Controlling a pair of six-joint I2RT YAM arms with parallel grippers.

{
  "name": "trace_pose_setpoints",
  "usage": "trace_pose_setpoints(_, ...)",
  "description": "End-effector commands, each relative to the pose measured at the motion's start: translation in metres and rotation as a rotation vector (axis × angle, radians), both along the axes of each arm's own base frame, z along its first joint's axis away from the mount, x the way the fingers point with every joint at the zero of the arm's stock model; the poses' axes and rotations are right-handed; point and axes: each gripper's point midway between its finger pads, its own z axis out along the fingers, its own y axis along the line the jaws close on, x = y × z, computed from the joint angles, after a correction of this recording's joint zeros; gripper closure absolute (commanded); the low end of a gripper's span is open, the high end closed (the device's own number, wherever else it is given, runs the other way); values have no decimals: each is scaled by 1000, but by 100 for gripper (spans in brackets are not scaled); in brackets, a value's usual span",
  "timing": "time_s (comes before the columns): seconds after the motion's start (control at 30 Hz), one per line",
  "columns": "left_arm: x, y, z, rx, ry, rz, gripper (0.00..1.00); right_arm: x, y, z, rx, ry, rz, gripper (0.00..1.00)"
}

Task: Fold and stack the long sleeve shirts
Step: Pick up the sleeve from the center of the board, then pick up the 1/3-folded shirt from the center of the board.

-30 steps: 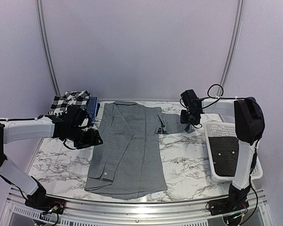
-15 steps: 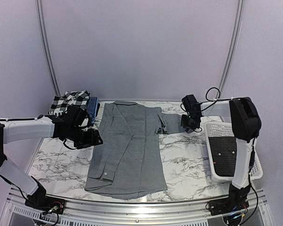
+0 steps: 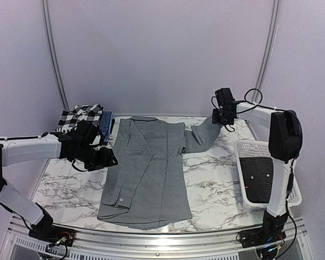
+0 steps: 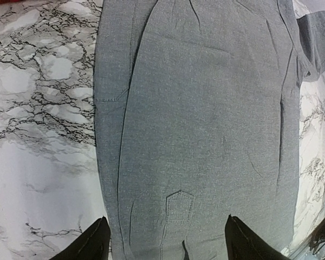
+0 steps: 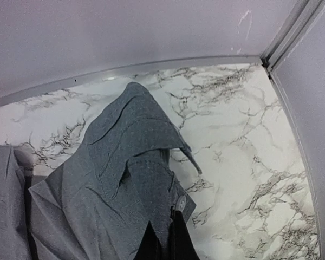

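A plain mid-grey shirt lies flat in the middle of the marble table, collar toward the back. My right gripper is shut on the cuff of its right sleeve and holds it raised above the table at the back right. The sleeve hangs crumpled from the fingers. My left gripper hovers open over the shirt's left edge; its fingertips straddle the grey cloth without touching it. A black-and-white checked shirt and a blue one sit folded at the back left.
A white slatted basket stands at the right edge with dark cloth inside. Walls close the table at the back and sides. Bare marble shows left of the shirt.
My right gripper closed on the sleeve cuff and rose up and back, lifting the sleeve off the table. The left arm has stayed put.
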Motion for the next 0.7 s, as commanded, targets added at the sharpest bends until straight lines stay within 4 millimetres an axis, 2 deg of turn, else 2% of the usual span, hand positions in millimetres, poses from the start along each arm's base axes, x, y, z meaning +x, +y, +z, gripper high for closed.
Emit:
trace_pose_setpoints(0.0, 1, -2, 15, -18, -18, 2, 25, 13, 8, 86, -50, -192, 81, 100)
trace_pose_setpoints(0.13, 1, -2, 14, -18, -16, 5, 25, 3, 43, 126, -110, -280, 158, 100)
trace_pose_setpoints(0.2, 1, -3, 15, -23, -17, 4, 25, -1, 46, 138, -108, -291, 153, 100)
trace_pose_setpoints(0.33, 1, -3, 17, -25, -20, 4, 25, -5, 22, 152, -131, -287, 63, 100)
trace_pose_setpoints(0.5, -1, -2, 16, -26, -16, 4, 25, -12, -7, 153, -122, -291, 5, 100)
trace_pose_setpoints(0.67, -2, -1, 17, -27, -18, 8, 25, -15, -13, 155, -118, -311, 3, 100)
